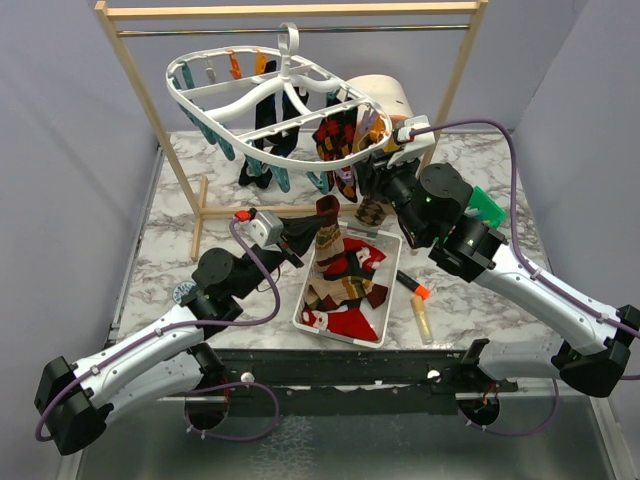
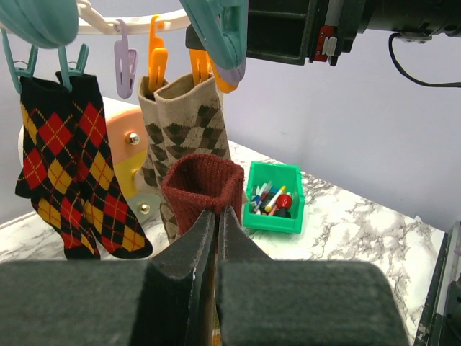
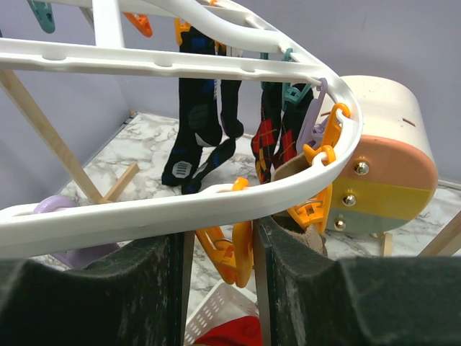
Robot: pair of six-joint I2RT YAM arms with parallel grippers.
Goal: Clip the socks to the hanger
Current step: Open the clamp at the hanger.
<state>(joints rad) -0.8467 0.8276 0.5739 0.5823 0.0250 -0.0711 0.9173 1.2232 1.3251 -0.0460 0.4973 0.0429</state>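
Below the hanger's right rim, over the table's middle, the left gripper pinches a red sock upright, cuff toward the orange clip the right gripper's spread fingers straddle.

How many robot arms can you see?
2. The left arm comes from the bottom left, over the white basket, holding a red sock; the right arm reaches from bottom right up to the hanger.

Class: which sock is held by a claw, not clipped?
The sock with the dark red cuff, pinched in the left claw; the black pair and tan pair hang clipped.
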